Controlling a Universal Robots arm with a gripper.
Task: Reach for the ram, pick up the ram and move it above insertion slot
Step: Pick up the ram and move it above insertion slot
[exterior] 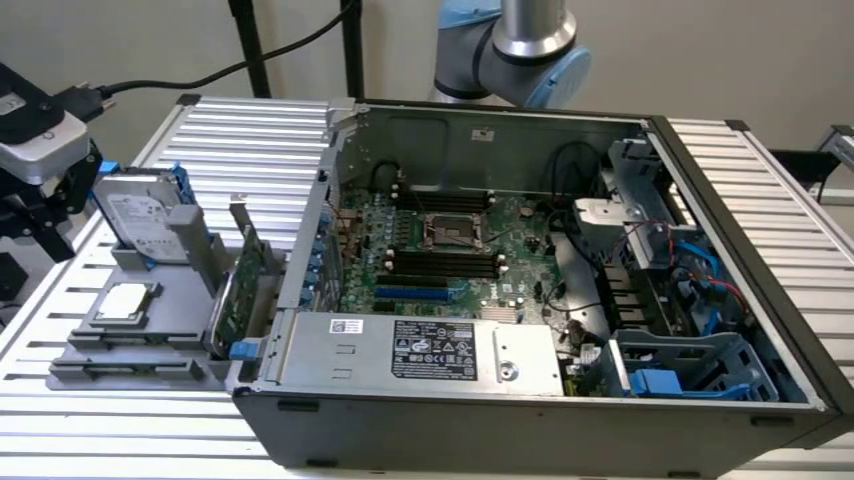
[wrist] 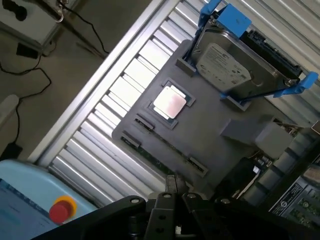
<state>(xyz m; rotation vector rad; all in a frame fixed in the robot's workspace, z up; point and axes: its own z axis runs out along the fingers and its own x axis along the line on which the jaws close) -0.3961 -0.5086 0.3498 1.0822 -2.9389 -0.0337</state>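
The ram shows as a thin dark green strip standing on edge in a slot along the near side of the grey holder tray; in the exterior view the ram sits at the tray's front. My gripper hovers beside and above that side of the tray, black fingers together with nothing between them. At the exterior view's far left, the gripper hangs off the tray's edge, apart from the ram. The open computer case holds the motherboard with its black insertion slots.
On the tray stand a silver hard drive in blue clips, a square processor and a tall green expansion card. A power supply fills the case's front. A red button lies below the ribbed table's edge.
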